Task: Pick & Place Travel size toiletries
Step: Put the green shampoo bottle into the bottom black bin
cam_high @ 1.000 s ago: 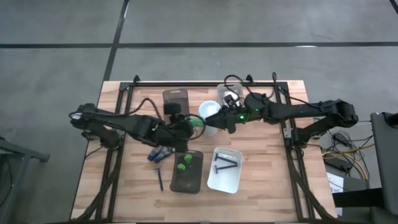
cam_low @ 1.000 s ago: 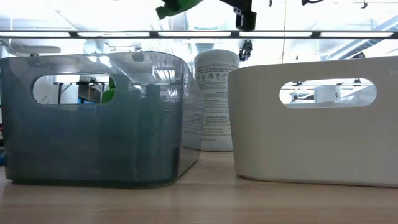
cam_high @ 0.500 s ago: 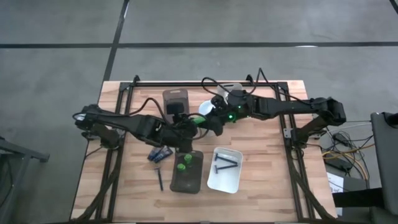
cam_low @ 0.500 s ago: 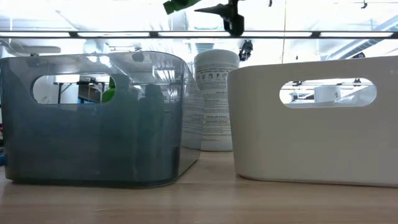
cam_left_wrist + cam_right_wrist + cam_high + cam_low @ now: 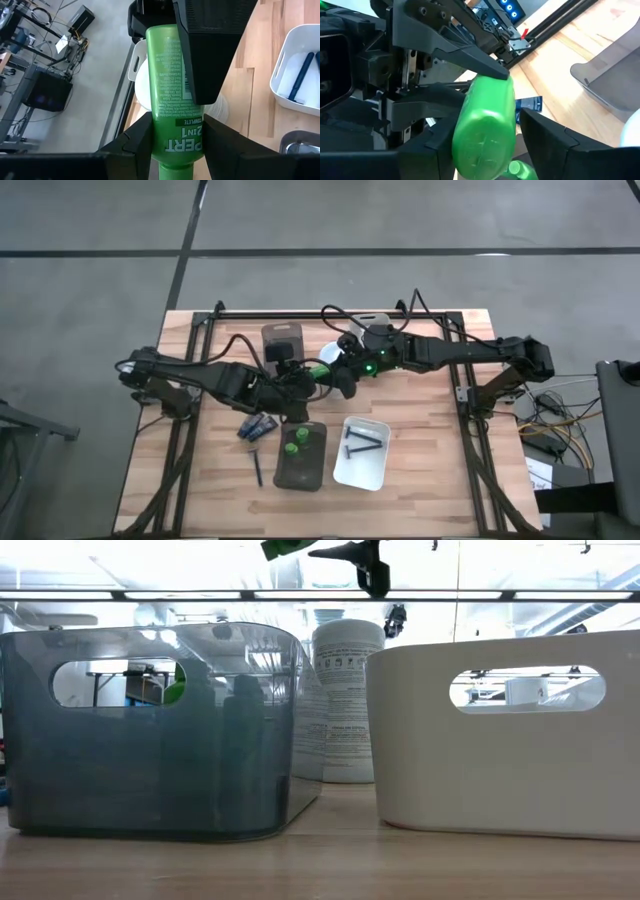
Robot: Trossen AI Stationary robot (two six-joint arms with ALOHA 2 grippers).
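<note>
the left gripper [image 5: 305, 380] is clamping a bright green bottle [image 5: 175, 95] by its cap end, holding it in the air above the middle of the table [image 5: 430, 480]. white letters on the bottle are reading "pert", "2 in 1" and "complete"; the smaller print above them is too fine to read.

the right gripper [image 5: 338, 380] is meeting it from the other side. its fingers [image 5: 555, 140] are sitting on either side of the bottle's far end, just beside it, and whether they are pressing on it cannot be told.

in the high view the two grippers are coming together above the front edge of a tall white cylinder [image 5: 347, 700], whose side is carrying printed text too small to make out.

two more green bottles [image 5: 296, 443] are standing in a grey tray [image 5: 300, 472] near the front of the table. beside it a white tray [image 5: 362, 470] is holding two slim dark razors [image 5: 362, 440]. dark blue tubes [image 5: 258, 427] are lying on the wood to the left of the grey tray, with another dark slim item [image 5: 257, 469] just in front of them.
</note>
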